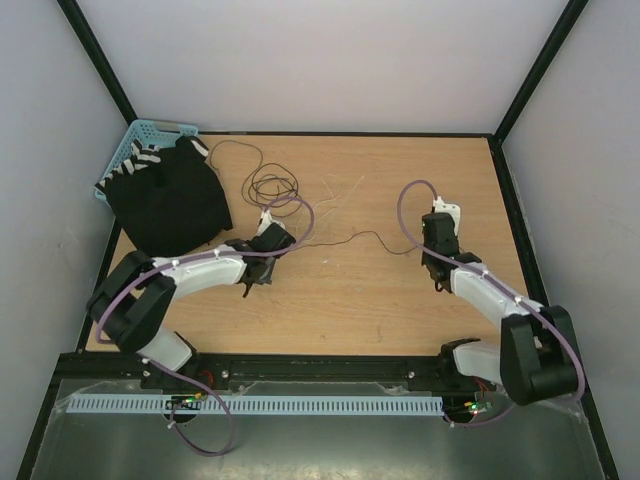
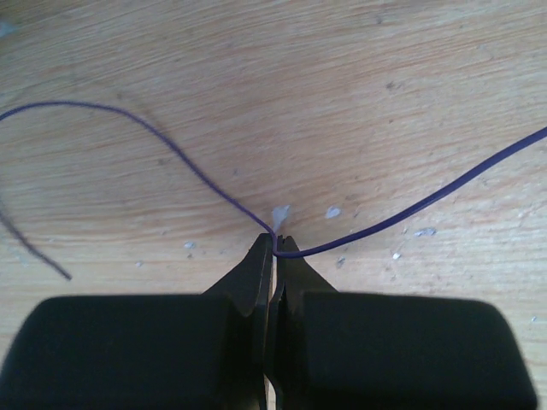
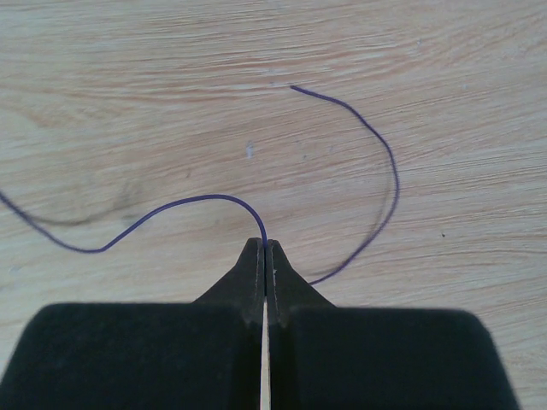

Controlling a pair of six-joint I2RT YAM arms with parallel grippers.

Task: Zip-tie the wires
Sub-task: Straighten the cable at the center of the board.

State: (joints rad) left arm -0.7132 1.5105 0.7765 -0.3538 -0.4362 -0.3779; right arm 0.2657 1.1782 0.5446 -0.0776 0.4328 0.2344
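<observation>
Left pincer (image 2: pixel 273 246) and right pincer (image 3: pixel 265 249) each pinch the same thin dark flexible wire (image 1: pixel 352 238); other coiled wires (image 1: pixel 272 186) lie loose, unbundled, no tie fitted yet.

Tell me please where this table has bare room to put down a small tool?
Free: the near middle of the table, between the stretched wire and the near edge; also the far right corner. Crowded: far left, with black cloth, blue basket, coiled wires.

You've got two arms, left arm (image 1: pixel 200 270) and right arm (image 1: pixel 485 287); one blue basket (image 1: pixel 160 128) at ten o'clock, one black cloth (image 1: pixel 170 205), and wires (image 1: pixel 275 183) too tangled to count.
</observation>
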